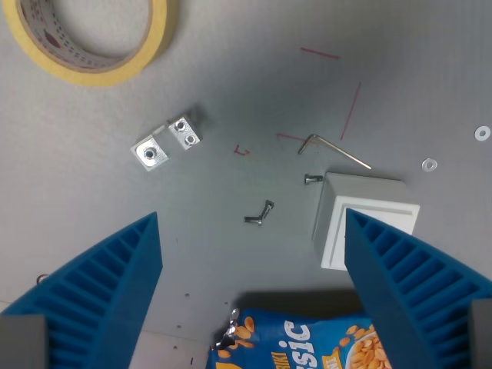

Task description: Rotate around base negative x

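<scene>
In the wrist view my gripper (254, 254) is open, with nothing between its two blue ribbed fingers: one finger (100, 292) at the lower left, the other (415, 284) at the lower right. It hangs above a grey table (231, 92). Below the gap lies a blue snack bag (300, 342) at the bottom edge. A white box (361, 215) sits next to the right finger, partly hidden by it.
A roll of yellow tape (92, 38) lies at the top left. A metal corner bracket (167, 144) lies left of centre. Small screws (260, 213), an Allen key (334, 147) and two washers (482, 133) are scattered on the table. Red pen marks (350, 111) are drawn near the key.
</scene>
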You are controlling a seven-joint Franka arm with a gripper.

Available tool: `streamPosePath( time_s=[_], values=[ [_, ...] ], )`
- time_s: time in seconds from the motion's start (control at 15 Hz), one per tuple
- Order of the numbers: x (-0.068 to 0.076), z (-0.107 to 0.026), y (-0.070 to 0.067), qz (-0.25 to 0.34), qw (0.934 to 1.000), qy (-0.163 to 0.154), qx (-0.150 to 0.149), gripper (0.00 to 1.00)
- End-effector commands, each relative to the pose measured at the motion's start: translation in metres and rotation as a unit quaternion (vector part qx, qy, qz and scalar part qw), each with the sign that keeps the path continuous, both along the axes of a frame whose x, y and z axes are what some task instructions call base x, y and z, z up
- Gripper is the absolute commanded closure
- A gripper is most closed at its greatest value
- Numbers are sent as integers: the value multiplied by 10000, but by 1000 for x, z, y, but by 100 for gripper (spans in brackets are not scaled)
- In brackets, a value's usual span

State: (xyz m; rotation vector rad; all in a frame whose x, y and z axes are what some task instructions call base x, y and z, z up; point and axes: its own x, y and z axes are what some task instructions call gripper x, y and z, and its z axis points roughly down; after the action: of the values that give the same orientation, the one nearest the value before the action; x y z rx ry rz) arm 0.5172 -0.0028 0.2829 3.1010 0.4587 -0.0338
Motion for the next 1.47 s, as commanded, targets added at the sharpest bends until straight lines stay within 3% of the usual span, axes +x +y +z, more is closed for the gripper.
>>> streamPosePath(
  time_s=[0.07,0.73,1.47],
  values=[
    [0,2,1,-21,9984,-26,-564,0],
    [0,2,1,-23,9924,-21,-1228,0],
    [0,2,1,-22,9808,-10,-1952,0]
  ],
)
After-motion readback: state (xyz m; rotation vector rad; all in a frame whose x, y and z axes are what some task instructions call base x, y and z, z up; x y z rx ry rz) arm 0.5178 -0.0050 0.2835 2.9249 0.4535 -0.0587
